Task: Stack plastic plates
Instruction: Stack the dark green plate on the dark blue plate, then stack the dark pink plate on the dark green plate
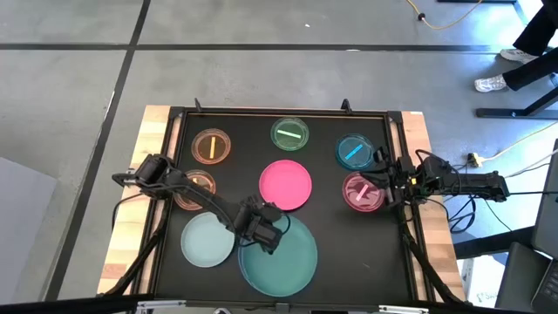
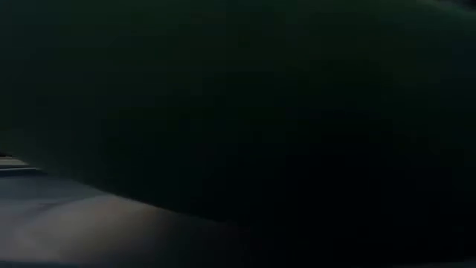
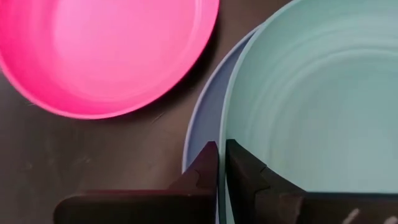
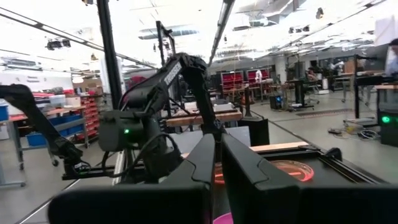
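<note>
My left gripper [image 1: 267, 237] [image 3: 219, 155] is shut on the large green plate [image 1: 283, 257] [image 3: 311, 93] near the table's near edge. This plate lies over the large blue plate [image 3: 202, 124], whose rim shows beside it. The pale mint plate [image 1: 207, 241] rests flat to its left. The medium pink plate [image 1: 285, 185] [image 3: 106, 50] rests flat just beyond it. My right gripper [image 1: 382, 180] [image 4: 217, 152] is shut and empty, at the right side by the small pink plate [image 1: 361, 193]. Small orange [image 1: 210, 146], green [image 1: 289, 133] and blue [image 1: 353, 151] plates lie along the far side. My left gripper pinches the green plate's rim [image 3: 225, 134] on the side toward the pink plate. One finger [image 3: 245, 177] is inside the plate and the other finger [image 3: 202, 171] is outside, above the blue plate's rim. It comes slanting from above. Whether the plate is lifted, I cannot tell.
A second small orange plate [image 1: 195, 187] lies under the left arm. All plates sit on a black mat with a raised black frame [image 1: 279, 112] on a wooden table. The low view is filled by a dark shape close to the camera.
</note>
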{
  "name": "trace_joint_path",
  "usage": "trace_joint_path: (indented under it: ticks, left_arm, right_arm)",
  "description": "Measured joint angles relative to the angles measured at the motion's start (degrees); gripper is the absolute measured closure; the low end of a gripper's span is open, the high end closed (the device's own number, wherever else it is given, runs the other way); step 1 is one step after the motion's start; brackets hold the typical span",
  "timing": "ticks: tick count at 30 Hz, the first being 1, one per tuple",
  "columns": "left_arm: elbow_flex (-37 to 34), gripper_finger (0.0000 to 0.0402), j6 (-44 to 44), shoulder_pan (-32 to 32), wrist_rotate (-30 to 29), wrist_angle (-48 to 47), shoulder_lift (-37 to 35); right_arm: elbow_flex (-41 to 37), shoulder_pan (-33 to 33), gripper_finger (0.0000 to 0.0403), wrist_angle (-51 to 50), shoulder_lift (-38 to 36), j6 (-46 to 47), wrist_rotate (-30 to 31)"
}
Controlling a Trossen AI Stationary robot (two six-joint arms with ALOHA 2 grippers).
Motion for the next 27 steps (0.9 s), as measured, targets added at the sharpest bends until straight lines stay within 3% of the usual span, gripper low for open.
trace_joint_path:
  ticks: [6, 12, 17, 27]
  left_arm:
    - [-2.86, 0.0354, 3.3, 1.49, -0.15, 5.29, 0.17]
    - [-3.06, 0.0297, 4.0, 2.36, 0.71, 4.44, 0.29]
    - [-2.32, 0.028, 6.57, 2.68, 2.84, 3.86, -0.15]
    - [0.07, 0.0278, 7.38, 0.16, -6.82, -1.95, -4.28]
  right_arm:
    - [0.0, -0.01, 0.0378, -1.09, 0.0, -0.98, 1.72]
    - [0.0, 0.0, 0.0378, -1.08, 0.0, -0.98, 1.72]
    - [0.0, 0.0, 0.0378, -1.42, 0.0, -1.29, 1.72]
    - [0.0, 0.0, 0.0378, -2.23, -0.02, -3.72, 2.04]
